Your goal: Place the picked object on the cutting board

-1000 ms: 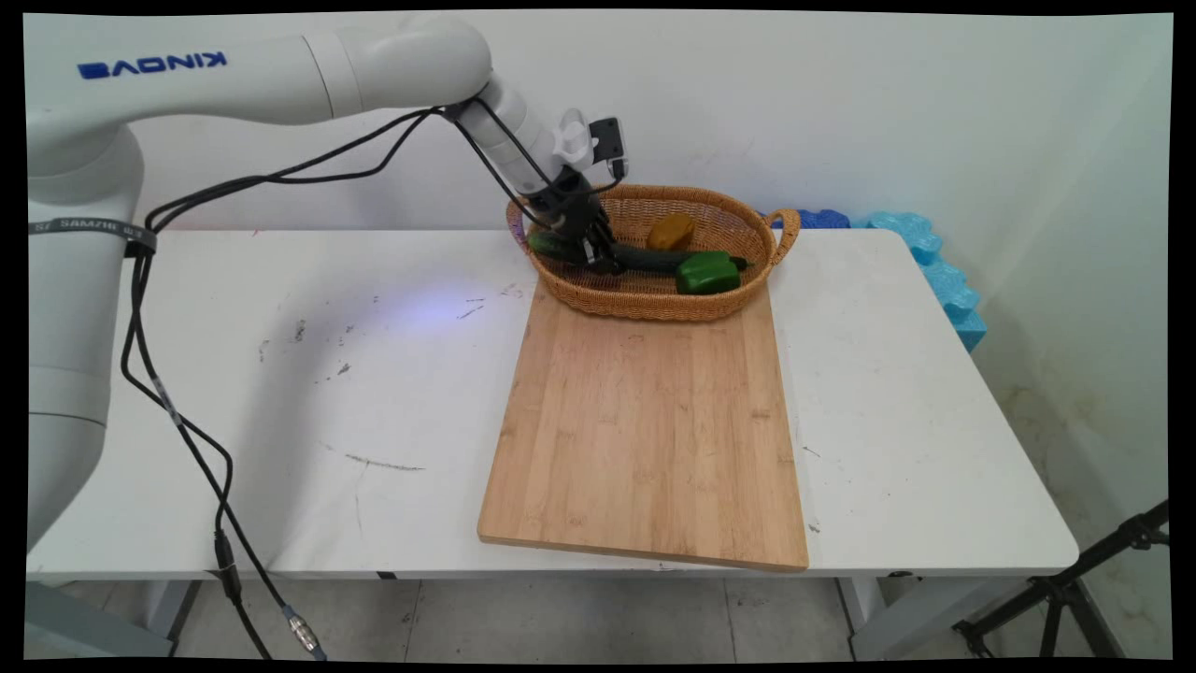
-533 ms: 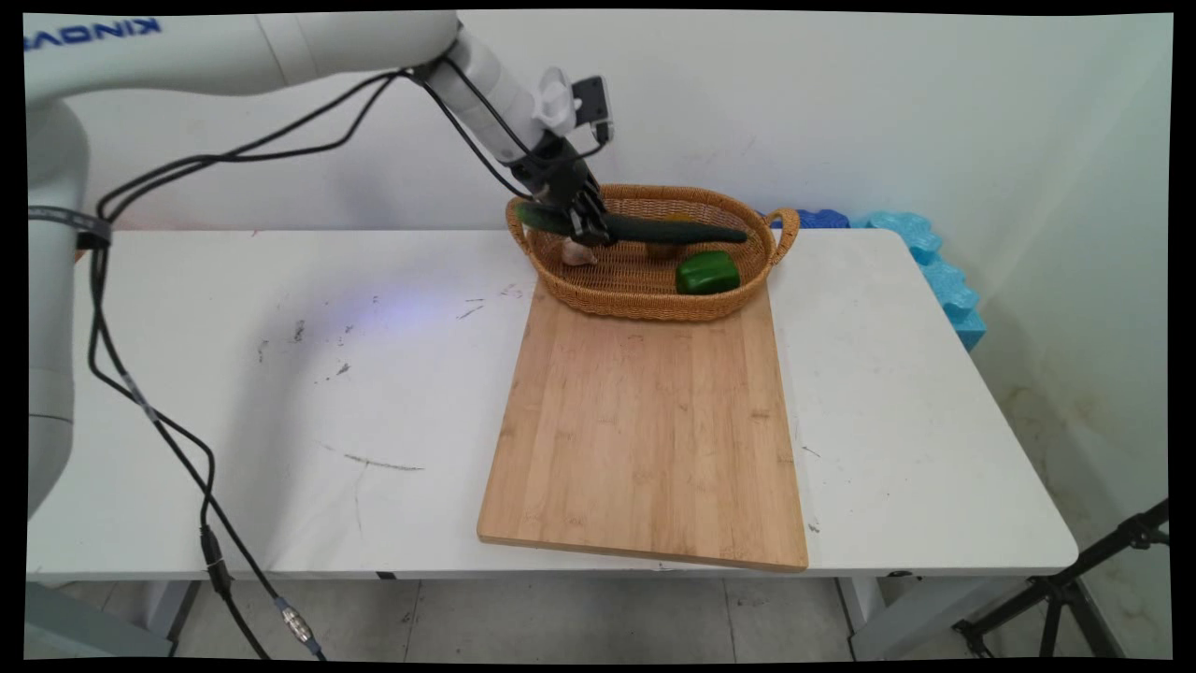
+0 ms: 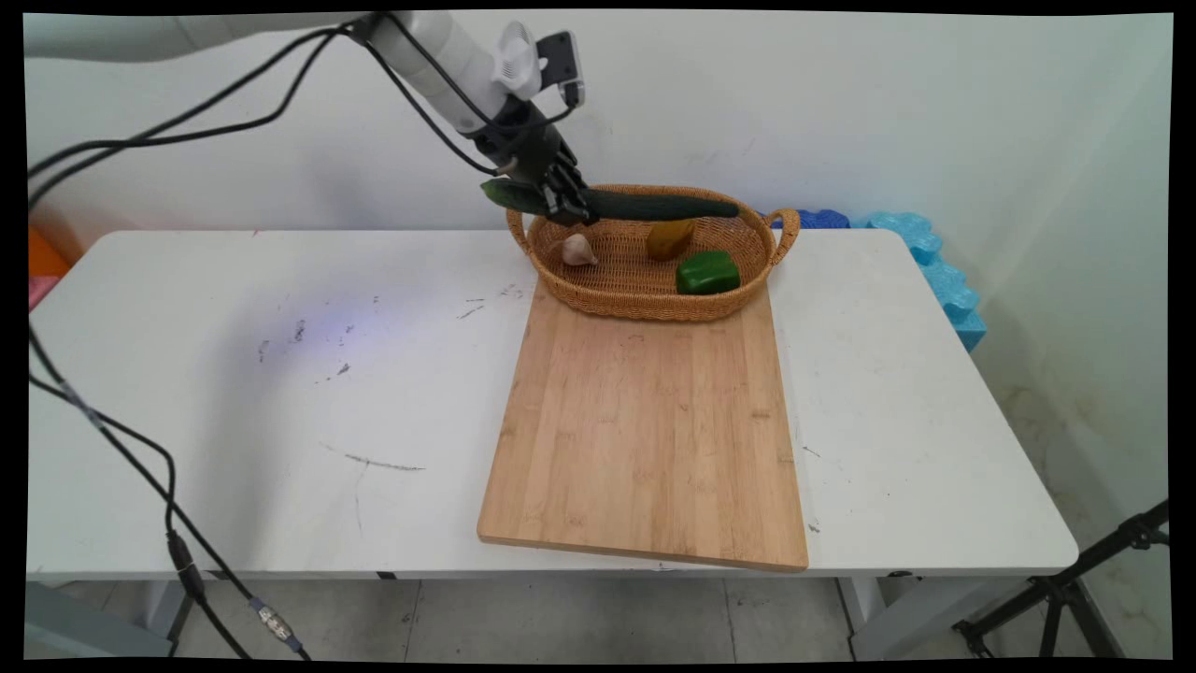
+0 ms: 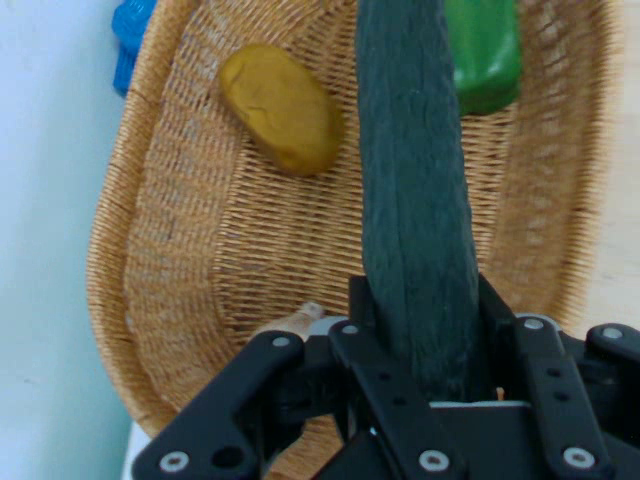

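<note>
Garlic bulb (image 4: 290, 320) mostly behind the end effector (image 4: 420, 345) — green pepper (image 4: 482, 50) edge-cropped.

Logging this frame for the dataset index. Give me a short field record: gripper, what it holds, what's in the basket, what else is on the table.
gripper: black two-finger gripper, shut on the cucumber
held: cucumber, roughly level, in the air above the basket
basket: wicker basket, at the table's far side
in basket: garlic bulb, potato, green bell pepper
table: white table, scuffed
also on table: wooden cutting board, its far edge touching the basket

White table (image 3: 280, 393) against a pale wall (image 3: 888, 103), grey floor (image 3: 579, 622), perhaps tiled.
</note>
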